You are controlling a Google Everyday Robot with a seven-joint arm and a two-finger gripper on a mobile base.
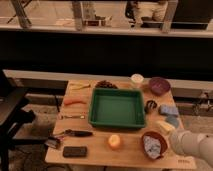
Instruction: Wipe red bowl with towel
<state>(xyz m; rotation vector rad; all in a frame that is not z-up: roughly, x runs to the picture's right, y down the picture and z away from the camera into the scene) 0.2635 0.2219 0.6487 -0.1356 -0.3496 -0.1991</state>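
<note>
Sitting in red bowl (154, 145) — towel (152, 146) (tool hidden, arm (194, 145) rt).

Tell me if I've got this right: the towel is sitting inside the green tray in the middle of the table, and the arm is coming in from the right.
Not quite. The camera view shows the towel inside the red bowl near the table's front right corner; the green tray holds nothing. The arm does come in from the right, its end effector at the bowl's right edge.

I read the red bowl (154, 145) with grey-blue towel (151, 146) inside; gripper (167, 143) hidden at its right past my white arm (192, 143); green tray (117, 108), purple bowl (159, 85).
</note>
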